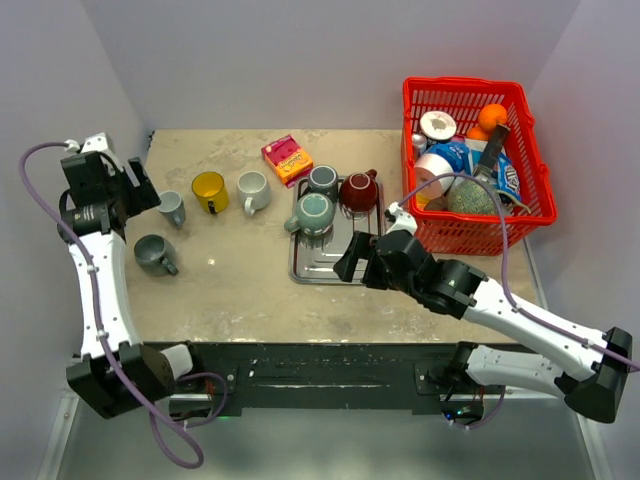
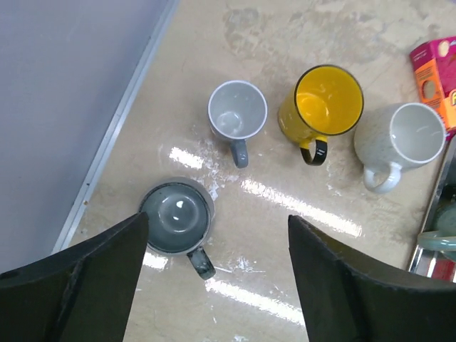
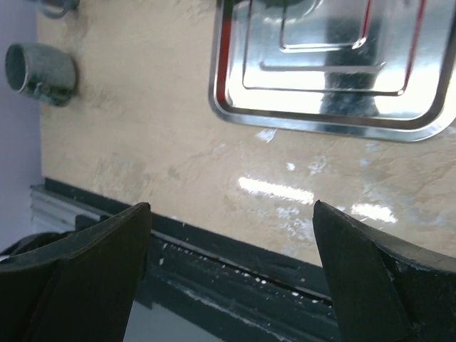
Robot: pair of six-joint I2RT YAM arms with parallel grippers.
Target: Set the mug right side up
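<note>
Mug (image 2: pixel 176 217) upright — left gripper (image 2: pixel 217 226) spread nearby

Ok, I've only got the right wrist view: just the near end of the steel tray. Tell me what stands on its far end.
Observer: Three ceramic mugs: a pale green mug, with a grey-blue mug and a dark red mug behind it.
Operator: Now give me the left gripper.
Observer: The left gripper hangs open over the table's left side.
Operator: List what's under it.
Observer: The dark grey mug you can see, plus a small pale grey mug, a glossy yellow mug and a speckled white mug.
</note>
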